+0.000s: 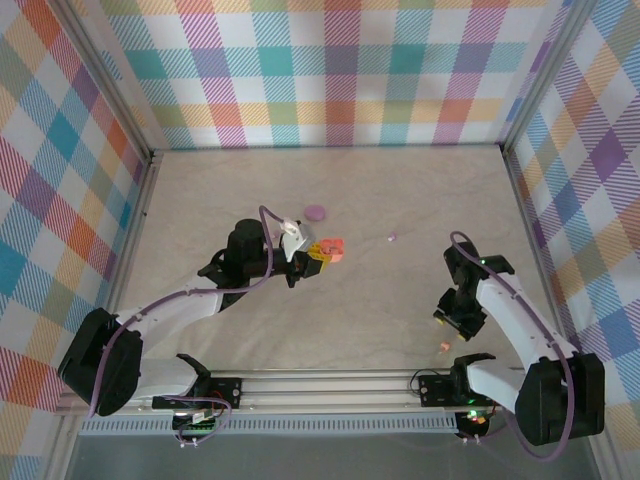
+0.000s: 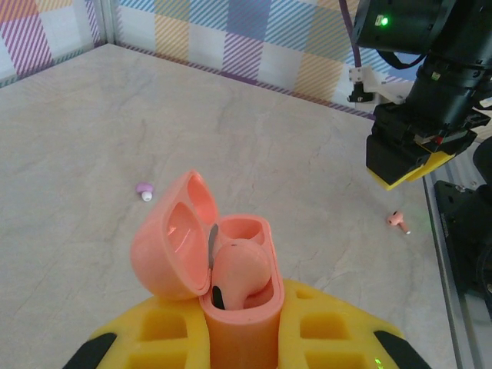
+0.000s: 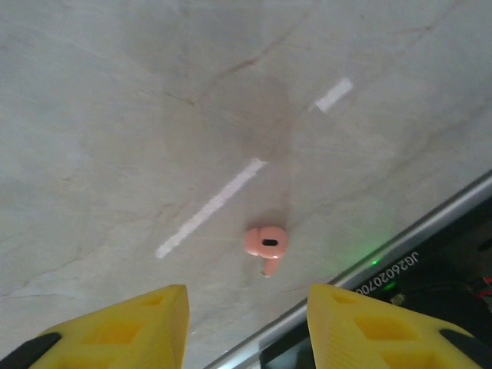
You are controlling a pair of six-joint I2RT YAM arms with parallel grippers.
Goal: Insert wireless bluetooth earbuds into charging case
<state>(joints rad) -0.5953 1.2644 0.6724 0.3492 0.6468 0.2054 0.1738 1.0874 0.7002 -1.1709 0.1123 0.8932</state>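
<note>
An open pink case point(image 2: 201, 257), with one pink earbud point(image 2: 240, 269) seated in it, is clamped by the left tool point(image 1: 310, 253), while the right tool point(image 3: 246, 298) is spread apart over a loose earbud point(image 3: 267, 244).

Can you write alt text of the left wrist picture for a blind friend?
An open orange-pink charging case sits clamped in the yellow left gripper, one orange-pink earbud seated inside, the other slot empty. On the pale table beyond lie a purple earbud at left and a loose orange-pink earbud at right, near the right gripper.
</note>
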